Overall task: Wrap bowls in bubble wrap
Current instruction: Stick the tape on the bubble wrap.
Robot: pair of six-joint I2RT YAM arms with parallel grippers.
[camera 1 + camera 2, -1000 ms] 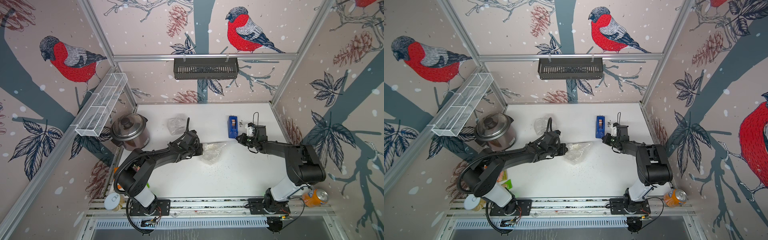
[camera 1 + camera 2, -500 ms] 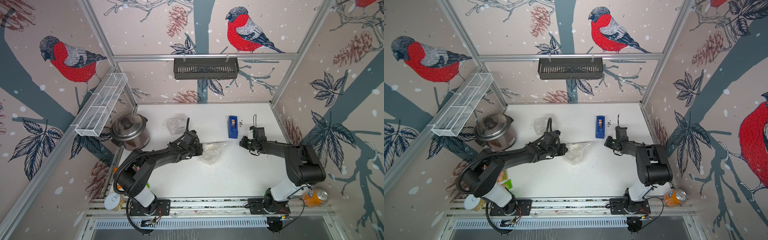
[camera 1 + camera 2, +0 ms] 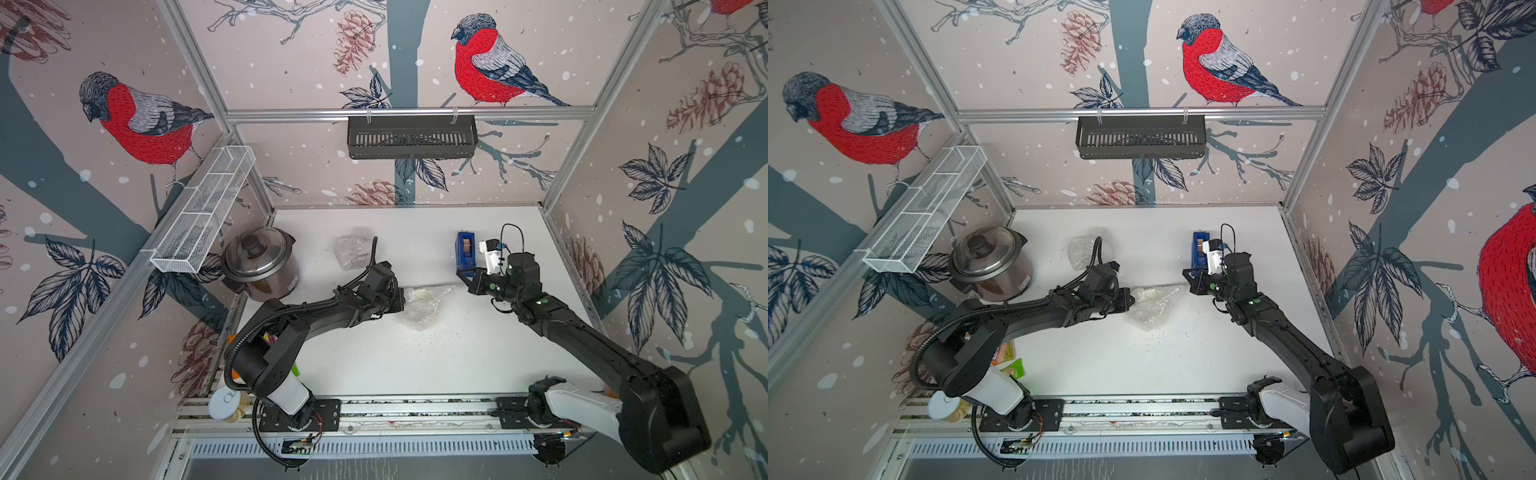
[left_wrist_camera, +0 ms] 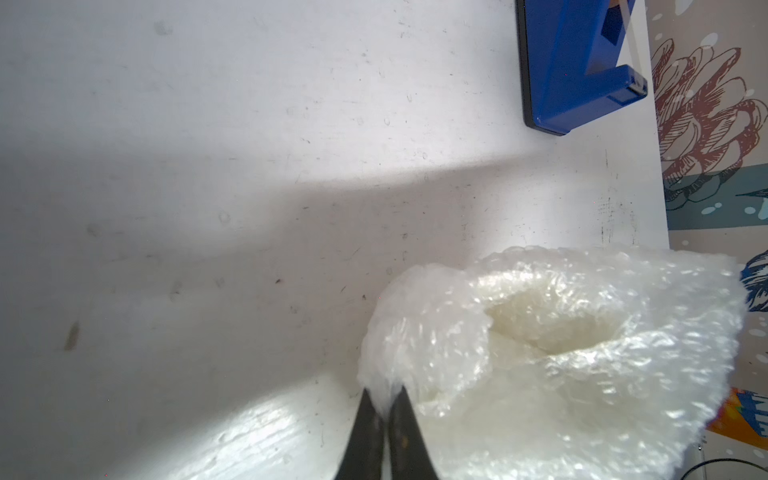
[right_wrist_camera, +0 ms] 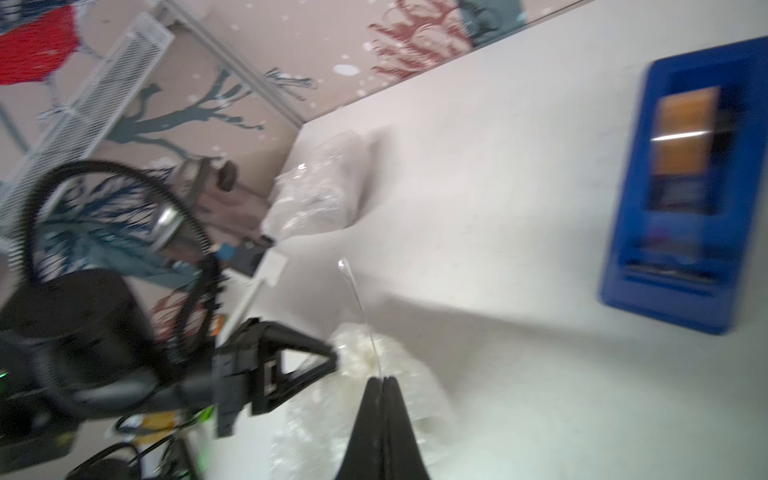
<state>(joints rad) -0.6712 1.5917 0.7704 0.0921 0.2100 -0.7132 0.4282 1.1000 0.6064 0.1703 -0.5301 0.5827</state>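
A bundle of bubble wrap (image 3: 422,305) (image 3: 1148,307) lies mid-table, and a cream bowl (image 4: 544,328) shows through it in the left wrist view. My left gripper (image 3: 401,297) (image 4: 383,401) is shut on a pinched edge of this wrap. My right gripper (image 3: 463,276) (image 5: 383,379) hangs just right of the bundle, shut on a thin clear strip of tape (image 5: 357,299) that rises from its tips. A second bubble wrap bundle (image 3: 353,249) (image 5: 316,199) sits further back. What it holds is hidden.
A blue tape dispenser (image 3: 466,253) (image 5: 681,195) stands behind the right gripper. A steel lidded cooker (image 3: 259,262) sits at the back left corner, under a white wire shelf (image 3: 203,208). Small specks (image 3: 432,338) dot the table (image 3: 395,365) in front of the bundle.
The right gripper drew slightly away from the dispenser, then rose well above the table. The left arm and the bundle have stayed in place.
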